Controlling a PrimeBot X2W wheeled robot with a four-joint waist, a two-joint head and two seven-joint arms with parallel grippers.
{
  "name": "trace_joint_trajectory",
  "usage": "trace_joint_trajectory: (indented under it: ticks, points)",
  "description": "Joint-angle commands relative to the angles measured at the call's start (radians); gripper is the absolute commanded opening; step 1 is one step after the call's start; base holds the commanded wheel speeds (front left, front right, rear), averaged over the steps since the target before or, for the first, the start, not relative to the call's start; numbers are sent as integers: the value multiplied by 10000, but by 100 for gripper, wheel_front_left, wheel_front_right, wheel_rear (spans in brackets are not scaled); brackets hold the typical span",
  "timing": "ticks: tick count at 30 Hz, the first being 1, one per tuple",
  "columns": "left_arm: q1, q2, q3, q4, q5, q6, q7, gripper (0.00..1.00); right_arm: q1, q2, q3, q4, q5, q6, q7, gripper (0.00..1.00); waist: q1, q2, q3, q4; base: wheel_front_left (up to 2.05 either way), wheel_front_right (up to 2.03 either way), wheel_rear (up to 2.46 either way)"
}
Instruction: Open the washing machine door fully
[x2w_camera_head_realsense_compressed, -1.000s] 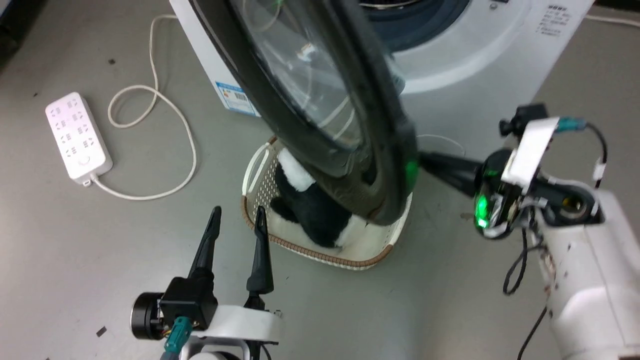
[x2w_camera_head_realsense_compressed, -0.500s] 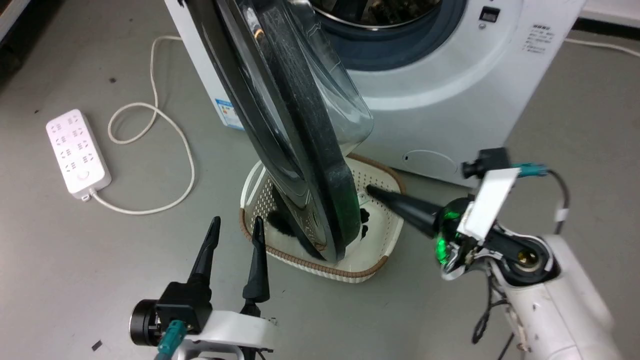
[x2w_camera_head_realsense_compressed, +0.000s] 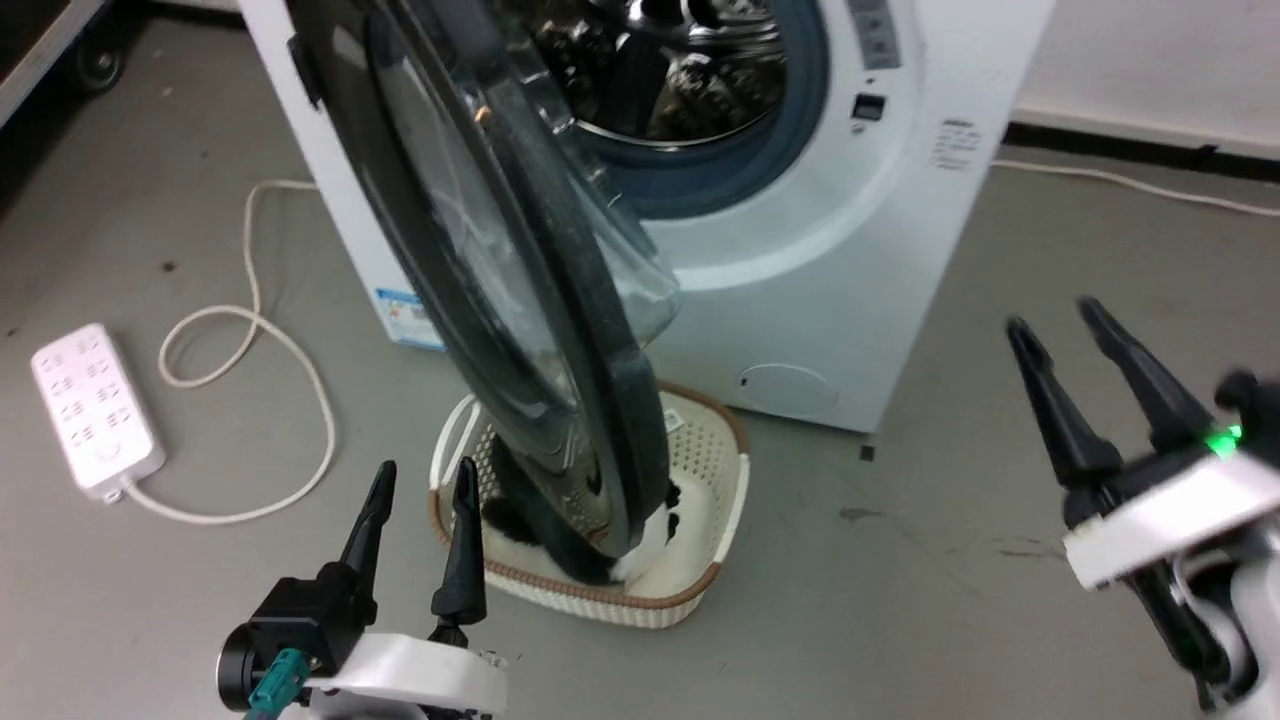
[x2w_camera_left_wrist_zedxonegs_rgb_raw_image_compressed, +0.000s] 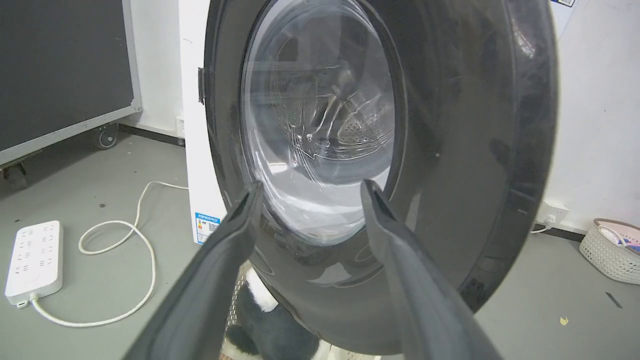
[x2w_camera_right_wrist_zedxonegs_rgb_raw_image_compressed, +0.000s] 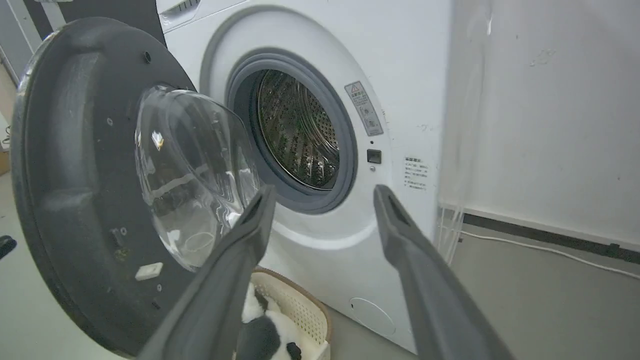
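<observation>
My left gripper (x2w_camera_head_realsense_compressed: 425, 465) was spread wide and held nothing. It sat low on the left, and its fingers pointed at the outer face of the door (x2w_camera_head_realsense_compressed: 600, 400), near it but not touching. My right gripper (x2w_camera_head_realsense_compressed: 1052, 312) was spread too and empty. It was far off to the right, well apart from the door.

The door stood swung out from the washer (x2w_camera_head_realsense_compressed: 850, 300), with its edge turned toward my head camera. From the right wrist I saw its inner side and the clear bowl. The drum (x2w_camera_head_realsense_compressed: 660, 60) was open to see.

The door's low rim hung over a basket (x2w_camera_head_realsense_compressed: 720, 560) on the floor. A black and white soft toy (x2w_camera_right_wrist_zedxonegs_rgb_raw_image_compressed: 265, 335) lay in it. A power strip (x2w_camera_head_realsense_compressed: 95, 410) and its cord (x2w_camera_head_realsense_compressed: 300, 380) lay on the floor to the left.
</observation>
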Motion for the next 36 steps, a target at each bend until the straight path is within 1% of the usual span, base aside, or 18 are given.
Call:
trace_joint_trajectory:
  ticks: [1,2,3,4,5,6,7,8,10,12,14,16,23,33,34,35,36]
  points:
    - [145,10,25,19,-11,-55,-55,100,238,36,-53,66,-159,8,-175,100,1,-1,-221,-219,0,0,0]
    - [266,10,95,63,21,-192,-55,100,728,305,-530,291,-1183,8,-874,100,1,-1,-374,-377,0,0,0]
    - [266,10,95,63,21,-192,-55,100,728,305,-530,291,-1183,8,-874,100,1,-1,-374,-377,0,0,0]
    - [325,10,129,71,59,-242,-55,100,983,536,-824,353,-1617,8,-1079,100,1,-1,-429,-458,0,0,0]
    - [433,10,169,109,138,-341,-55,100,1527,1004,-1379,366,-2576,8,-1303,100,1,-1,-531,-593,0,0,0]
    - [433,10,169,109,138,-341,-55,100,1527,1004,-1379,366,-2576,8,-1303,100,1,-1,-531,-593,0,0,0]
    - [538,10,188,162,244,-413,-55,100,2097,1747,-2014,292,-3147,8,-1431,100,1,-1,-628,-717,0,0,0]
    - [538,10,188,162,244,-413,-55,100,2097,1747,-2014,292,-3147,8,-1431,100,1,-1,-628,-717,0,0,0]
    - [607,10,223,195,349,-442,-55,100,2617,2269,-2369,118,-3803,8,-1525,100,1,-1,-678,-820,0,0,0]
    - [665,10,247,222,511,-463,-55,100,3050,2831,-2624,-50,-4053,8,-1588,100,1,-1,-718,-917,0,0,0]
    - [715,10,281,217,657,-423,-55,100,3402,3084,-2650,-194,-4403,8,-1629,100,1,-1,-732,-992,0,0,0]
    - [785,10,288,213,723,-365,-55,100,3654,3332,-2729,-311,-4418,8,-1660,100,1,-1,-769,-1059,0,0,0]
    - [1018,13,316,334,1261,-286,-55,100,3973,3608,-2463,-457,-4650,8,-1695,100,1,-1,-799,-1272,0,0,0]
    - [928,12,364,286,1337,-181,-55,100,3914,3681,-2482,-522,-4536,8,-1698,100,1,-1,-725,-1309,0,0,0]
    - [917,12,354,292,1319,-185,-55,38,3905,3683,-2485,-527,-4529,8,-1699,100,1,-1,-717,-1313,0,0,0]
    - [906,11,339,289,1309,-194,-55,0,3898,3684,-2484,-532,-4524,8,-1699,100,1,-1,-710,-1318,0,0,0]
    - [898,11,316,281,1301,-223,-55,0,3890,3686,-2481,-538,-4520,8,-1699,100,1,-1,-705,-1324,0,0,0]
